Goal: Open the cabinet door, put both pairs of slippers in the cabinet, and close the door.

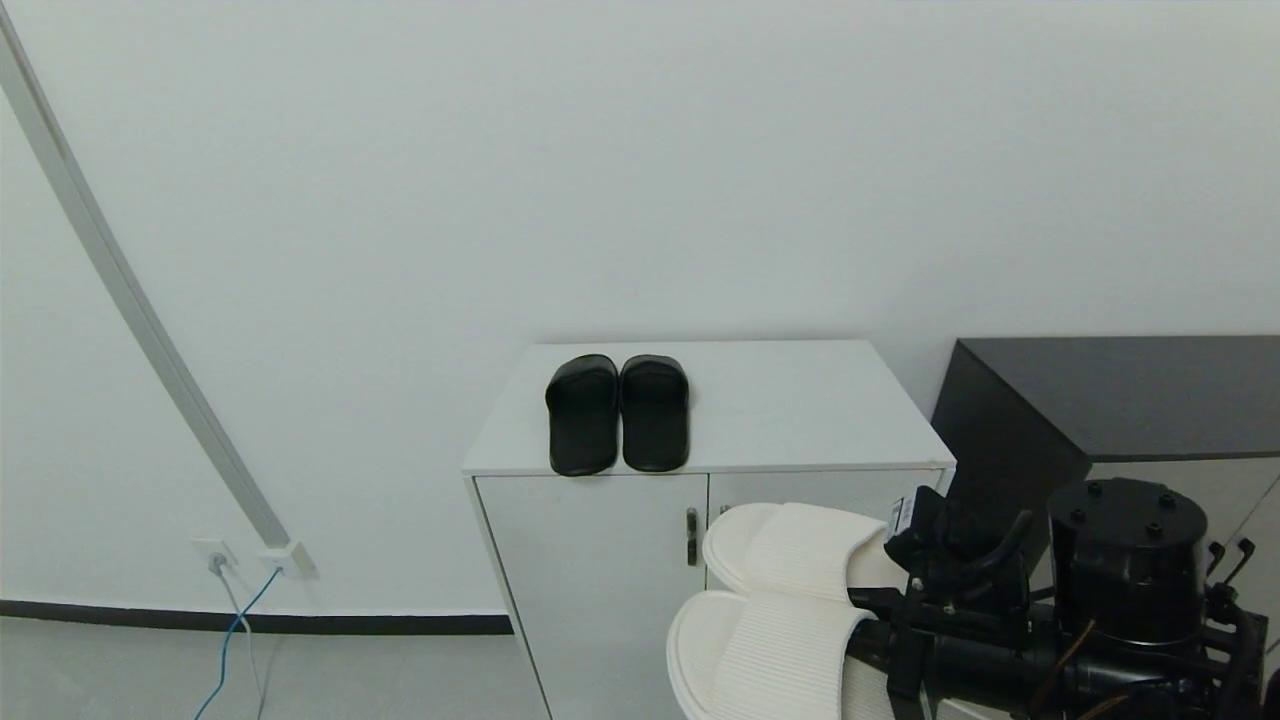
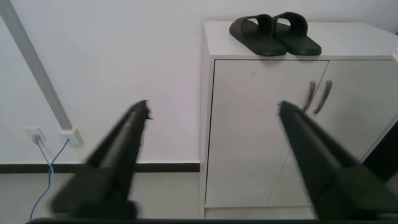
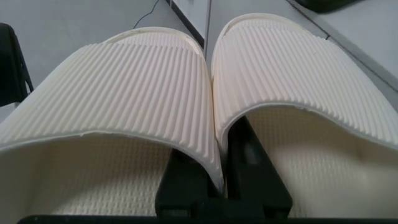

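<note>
gripping the white slippers [image 1: 790, 590] side by side in the right gripper [image 3: 221, 180], pinching their two inner walls together, just in front of the cabinet [image 1: 590, 570], both doors shut. resting the black slippers [image 1: 617, 412] as a pair on the cabinet top, at its front edge. holding the left gripper [image 2: 213, 111] wide apart, facing the cabinet.

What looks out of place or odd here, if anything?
The black slippers sit on top of the cabinet, not inside; its doors are shut. The right gripper holds the white slippers in front of it. Nothing looks spilled or damaged.
</note>
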{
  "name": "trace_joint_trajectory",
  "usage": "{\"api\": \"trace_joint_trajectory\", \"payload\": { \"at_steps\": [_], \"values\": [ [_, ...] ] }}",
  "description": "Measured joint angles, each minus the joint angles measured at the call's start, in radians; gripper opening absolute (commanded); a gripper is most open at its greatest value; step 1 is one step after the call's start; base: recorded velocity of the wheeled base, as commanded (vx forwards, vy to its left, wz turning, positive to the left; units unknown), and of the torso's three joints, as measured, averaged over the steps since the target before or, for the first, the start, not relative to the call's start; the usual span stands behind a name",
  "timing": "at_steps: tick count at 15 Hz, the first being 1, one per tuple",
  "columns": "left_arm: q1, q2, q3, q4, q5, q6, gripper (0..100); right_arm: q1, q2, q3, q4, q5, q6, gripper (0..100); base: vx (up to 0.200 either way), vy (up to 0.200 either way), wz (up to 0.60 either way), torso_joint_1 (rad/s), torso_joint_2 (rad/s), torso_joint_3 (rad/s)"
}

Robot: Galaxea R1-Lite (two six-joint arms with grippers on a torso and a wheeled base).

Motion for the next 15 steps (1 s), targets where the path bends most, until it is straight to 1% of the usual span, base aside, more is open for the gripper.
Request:
{"api": "trace_joint_trajectory", "payload": {
  "at_steps": [5, 15],
  "values": [
    [0.0, 0.0, 0.0, 0.0, 0.0, 0.0, 100, 0.001, 0.002, 0.001, 0.001, 0.0, -0.001, 0, 0.0, 0.0, 0.0, -0.172, 0.39, 0.22],
    [0.0, 0.0, 0.0, 0.0, 0.0, 0.0, 100, 0.002, 0.008, 0.01, -0.012, -0.001, -0.001, 0, 0.0, 0.0, 0.0, -0.215, 0.54, 0.315]
  ]
}}
